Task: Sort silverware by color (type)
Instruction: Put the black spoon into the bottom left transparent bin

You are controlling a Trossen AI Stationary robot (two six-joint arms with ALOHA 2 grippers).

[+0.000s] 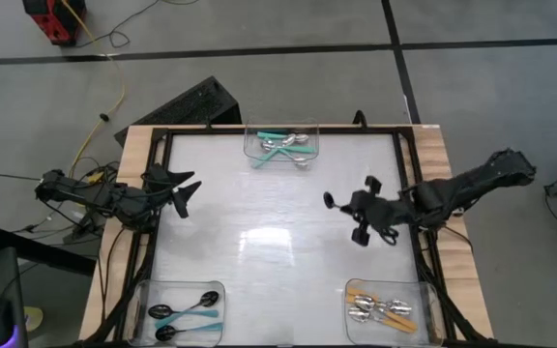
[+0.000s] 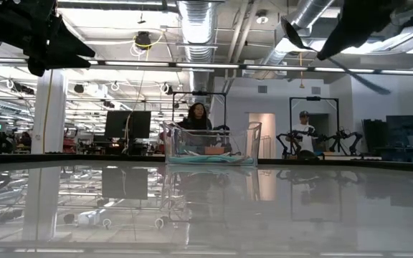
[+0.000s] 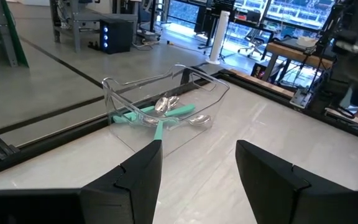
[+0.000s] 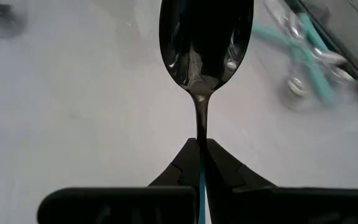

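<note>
My right gripper is clenched on a black-bowled spoon by its teal handle, with the bowl pointing straight ahead of the fingers, aloft over the table's right-centre. Its matching bin of black spoons sits at the near left corner, well apart. The left gripper, jaws released, is nearer that bin.

Black spoon handle hidden between right end effector fingers, background spoons blurred.
</note>
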